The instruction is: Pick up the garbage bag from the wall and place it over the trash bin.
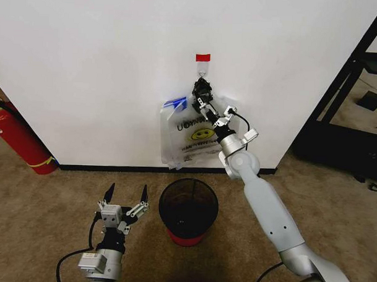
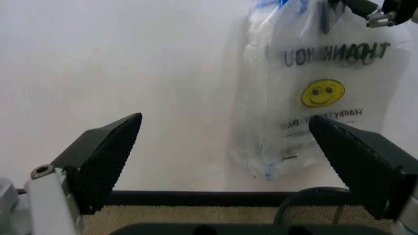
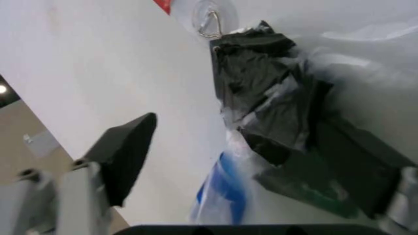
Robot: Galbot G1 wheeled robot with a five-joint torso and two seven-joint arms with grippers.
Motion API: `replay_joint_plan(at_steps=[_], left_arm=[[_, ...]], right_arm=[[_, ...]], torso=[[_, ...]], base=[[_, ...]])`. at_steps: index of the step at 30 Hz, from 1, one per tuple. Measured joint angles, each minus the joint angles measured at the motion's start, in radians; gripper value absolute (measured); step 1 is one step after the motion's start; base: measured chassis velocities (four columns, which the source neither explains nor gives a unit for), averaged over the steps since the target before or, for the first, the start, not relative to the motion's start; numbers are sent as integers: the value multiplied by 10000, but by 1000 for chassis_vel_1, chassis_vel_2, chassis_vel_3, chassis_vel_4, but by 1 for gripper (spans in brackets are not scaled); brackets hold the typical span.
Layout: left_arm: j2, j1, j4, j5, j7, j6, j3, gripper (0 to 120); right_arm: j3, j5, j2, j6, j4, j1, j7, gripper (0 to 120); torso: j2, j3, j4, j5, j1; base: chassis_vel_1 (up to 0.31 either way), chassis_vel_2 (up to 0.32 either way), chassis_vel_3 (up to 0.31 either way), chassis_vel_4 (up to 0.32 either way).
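The garbage bag (image 1: 190, 136) (image 2: 323, 93), see-through with a yellow smiley and blue streaks, hangs flat on the white wall (image 1: 98, 63) at the front of a bundle. A black tie (image 3: 261, 93) gathers the bundle under the metal hook (image 1: 203, 71) (image 3: 209, 27) and the red tape patch (image 1: 203, 57). My right gripper (image 1: 202, 95) (image 3: 235, 125) is open at the bag's top, with the black tie between its fingers and against one of them. The black mesh trash bin (image 1: 188, 206) (image 2: 326, 210) with a red base stands on the carpet below. Left of the bin, my left gripper (image 1: 127, 189) (image 2: 225, 122) hangs open and holds nothing.
A red fire extinguisher (image 1: 18, 138) leans at the far left by the wall. A black skirting strip (image 1: 113, 169) runs along the wall's foot. A black frame (image 1: 342, 84) borders the wall on the right, with another room behind it. Beige carpet lies around the bin.
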Motion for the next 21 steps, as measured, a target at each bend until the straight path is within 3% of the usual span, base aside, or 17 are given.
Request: replay_joint_plan(at_steps=[11,18,20,21], left_arm=[[19,-14,0,-11,7,-3,13,100],[15,-15,0,-11,7,-3,18,100],[14,-14,0,-12,7,-4,18,100],[14,-14,0,-12,7,-4,18,100]], right_arm=[[-37,-1,-73,-2,-5,66,75,39],[-35,-3,-53,-3,-10,65,110,18],[-11,-2,-62,-2,-16,65,140,6],[-11,-2,-62,-2,-16,65,140,6]], torso=[[0,0,0,0,0],[0,0,0,0,0],[0,0,0,0,0],[0,0,0,0,0]], base=[[0,0,0,0],[0,0,0,0],[0,0,0,0],[0,0,0,0]])
